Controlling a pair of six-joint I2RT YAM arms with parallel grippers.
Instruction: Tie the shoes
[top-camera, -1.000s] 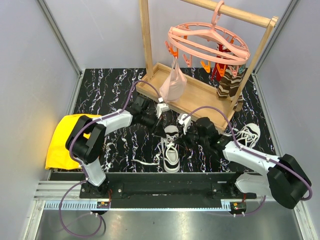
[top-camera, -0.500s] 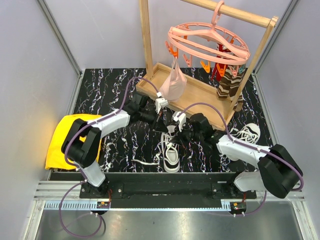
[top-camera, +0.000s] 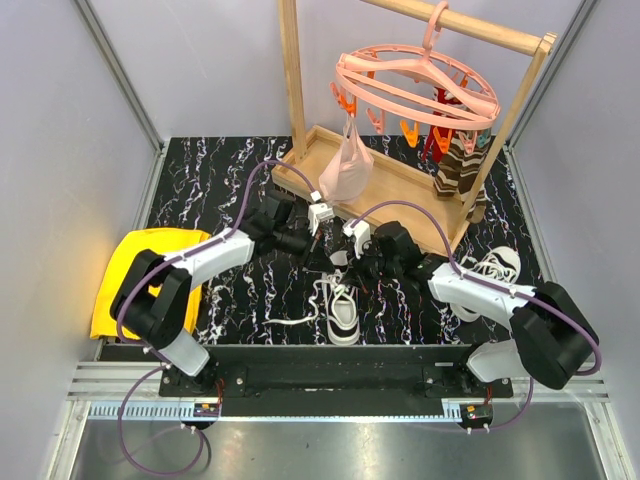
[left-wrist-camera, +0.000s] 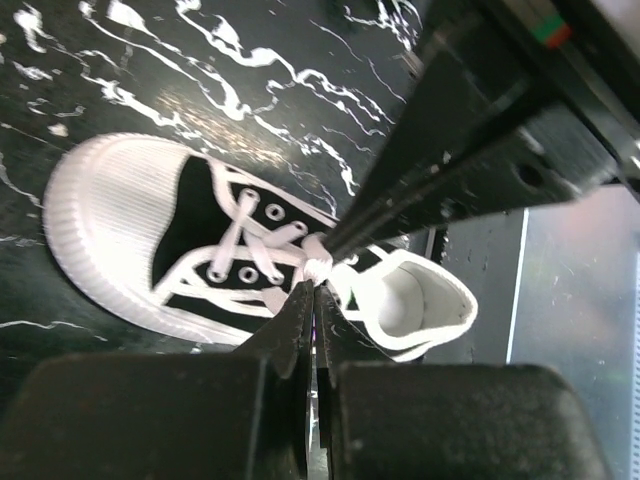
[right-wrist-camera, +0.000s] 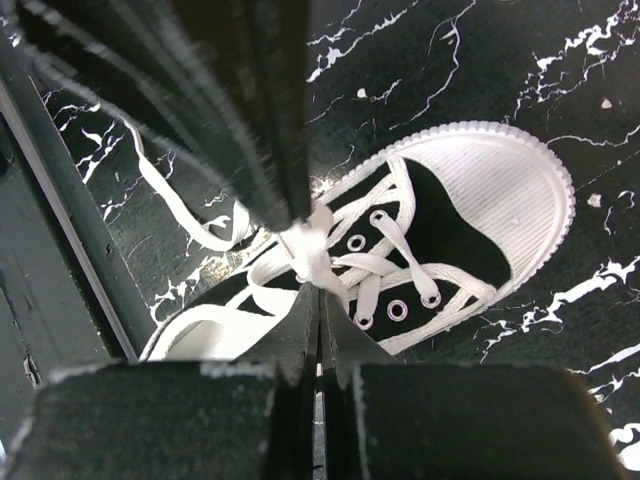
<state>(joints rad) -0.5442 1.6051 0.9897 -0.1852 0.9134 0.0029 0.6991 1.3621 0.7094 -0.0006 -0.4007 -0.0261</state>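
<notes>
One white and black shoe (top-camera: 343, 312) lies on the black marbled table between the arms, toe pointing away. Its laces are bunched in a knot (left-wrist-camera: 318, 262) over the tongue. My left gripper (top-camera: 326, 264) is shut on the lace at that knot, with the tips at the shoe (left-wrist-camera: 110, 225) in the left wrist view. My right gripper (top-camera: 350, 268) is shut on the lace at the same knot (right-wrist-camera: 305, 245) from the other side, over the shoe (right-wrist-camera: 480, 200). The two grippers' tips nearly touch. The second shoe (top-camera: 492, 268) lies at the right, behind the right arm.
A loose lace end (top-camera: 290, 322) trails left of the shoe. A wooden rack (top-camera: 400, 190) stands behind, holding a pink clip hanger (top-camera: 415, 85), a hanging pink cloth (top-camera: 347, 170) and brown striped socks (top-camera: 458, 165). A yellow cloth (top-camera: 135, 275) lies at the left.
The right arm has moved left and away from its base, bringing its gripper up against the left gripper over the shoe's laces. The left gripper has barely shifted.
</notes>
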